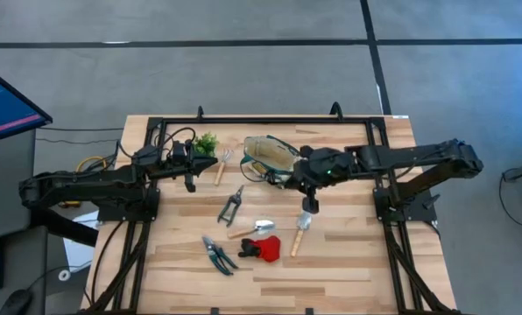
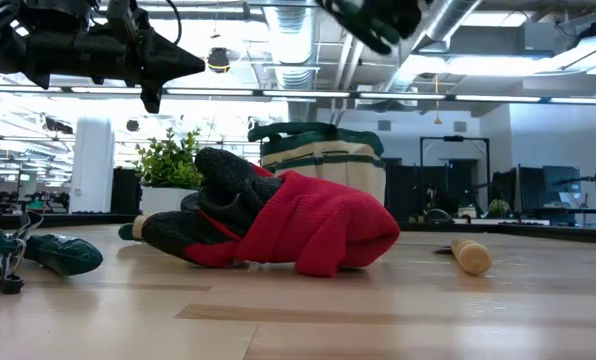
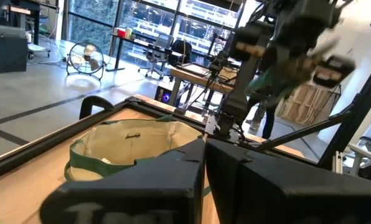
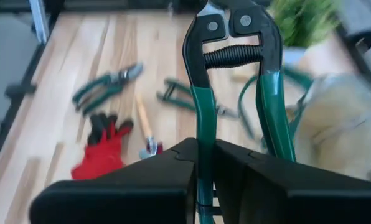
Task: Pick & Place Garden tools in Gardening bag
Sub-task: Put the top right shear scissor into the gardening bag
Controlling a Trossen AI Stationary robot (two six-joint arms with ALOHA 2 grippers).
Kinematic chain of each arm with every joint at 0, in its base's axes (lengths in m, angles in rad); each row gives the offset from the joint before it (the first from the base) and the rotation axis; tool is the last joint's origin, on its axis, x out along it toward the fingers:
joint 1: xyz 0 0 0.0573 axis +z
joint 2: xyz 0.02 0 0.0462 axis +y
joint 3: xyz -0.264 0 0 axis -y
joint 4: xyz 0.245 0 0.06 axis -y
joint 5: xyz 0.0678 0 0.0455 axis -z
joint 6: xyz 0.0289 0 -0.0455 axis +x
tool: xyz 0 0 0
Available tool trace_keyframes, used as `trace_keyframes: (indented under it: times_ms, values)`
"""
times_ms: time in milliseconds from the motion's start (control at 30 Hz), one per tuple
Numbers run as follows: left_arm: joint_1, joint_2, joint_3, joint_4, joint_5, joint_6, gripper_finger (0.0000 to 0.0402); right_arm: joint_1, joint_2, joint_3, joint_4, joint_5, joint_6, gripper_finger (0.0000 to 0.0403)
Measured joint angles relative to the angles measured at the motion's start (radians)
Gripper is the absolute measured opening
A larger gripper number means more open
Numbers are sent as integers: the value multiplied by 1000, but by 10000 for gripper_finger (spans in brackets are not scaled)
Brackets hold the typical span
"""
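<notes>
The right end effector (image 4: 205, 152) is clamped on one handle of green-handled, black-headed metal shears (image 4: 235, 74), held beside the cream fabric bag with dark green trim (image 1: 270, 156) at the far middle of the wooden desk (image 1: 349, 254). The left end effector (image 1: 189, 179), closed and empty, hovers left of the bag. A red-and-black glove (image 1: 261, 248) lies near.

Colours on the table
Cream bag (image 1: 271, 156) with green trim; red-and-black glove (image 1: 261, 248); green-handled shears (image 4: 235, 81), probably black-headed.
</notes>
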Motion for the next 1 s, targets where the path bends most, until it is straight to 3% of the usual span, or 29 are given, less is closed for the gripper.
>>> trace_keyframes:
  times_ms: [433,800,1000]
  values:
    - [0,0,0,0,0,-2,2,-11,18,184,-70,165,60,21]
    - [0,0,0,0,0,-2,2,-86,39,220,-76,172,152,19]
    - [0,0,0,-1,0,-2,2,-134,111,222,-54,172,179,19]
